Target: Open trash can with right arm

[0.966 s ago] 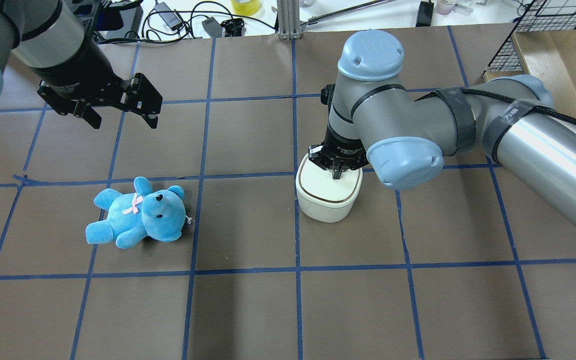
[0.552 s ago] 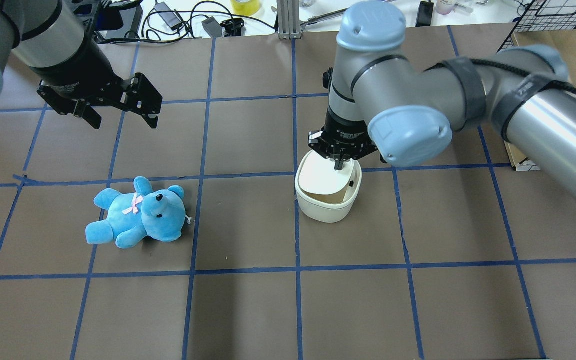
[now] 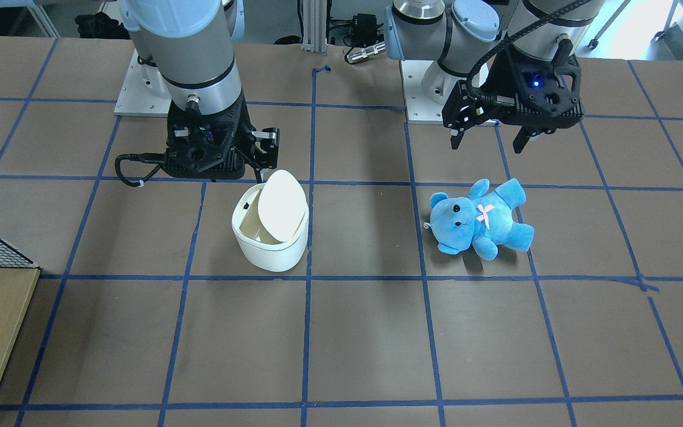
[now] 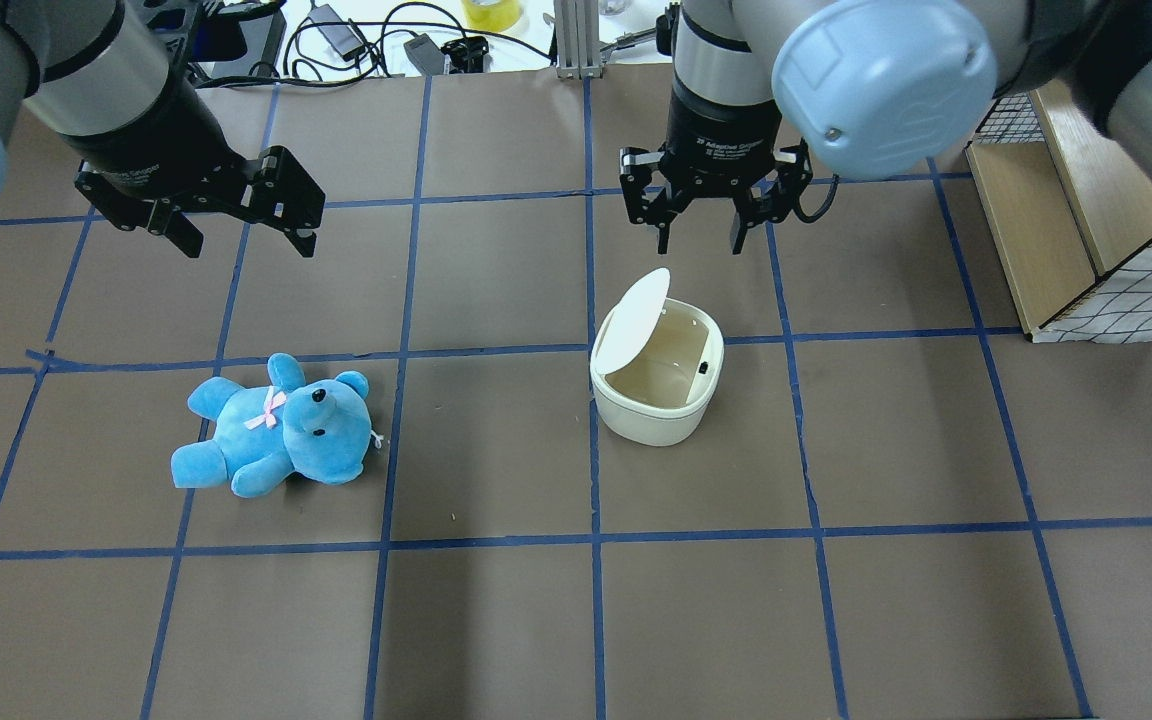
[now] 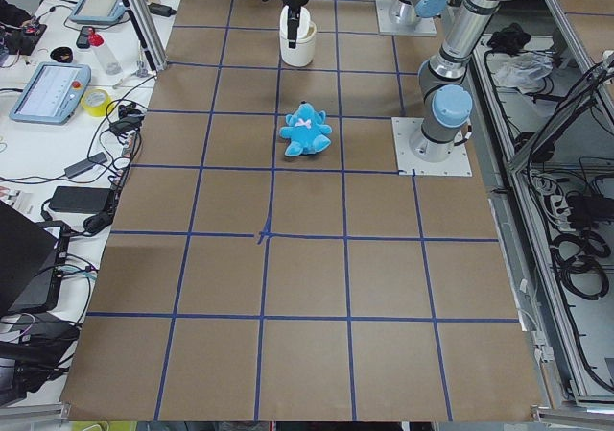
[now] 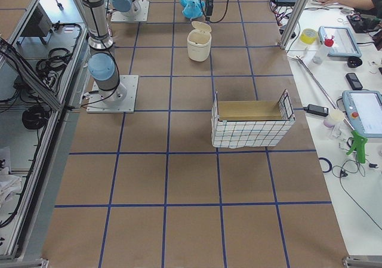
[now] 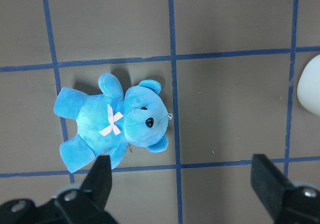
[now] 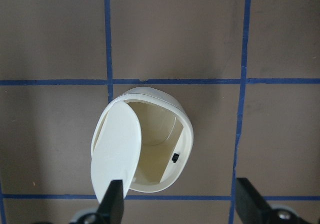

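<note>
We find the trash can (image 4: 654, 418) standing upright on the brown table (image 4: 496, 620), just on the robot's right of a blue tape line (image 4: 595, 480) and near the middle of the grid. Its flat white lid (image 4: 629, 320) is swung up and stands steeply tilted along the can's left side, so the beige inside lies open to the overhead view, with a small dark spot on the inner right wall. The right gripper (image 4: 699, 240) hangs in the air above the can and apart from it, fingers spread wide with nothing between them. Its wrist camera looks straight down into the open can, the raised lid close to one fingertip in that view. The left gripper (image 4: 248, 240) hovers over the table on the other side, likewise spread wide and empty. Below it a blue teddy bear (image 4: 276, 425) lies on its back with a pink bow at its neck, well apart from the can. A wire-sided box (image 6: 250, 122) sits on the table's right part.
</note>
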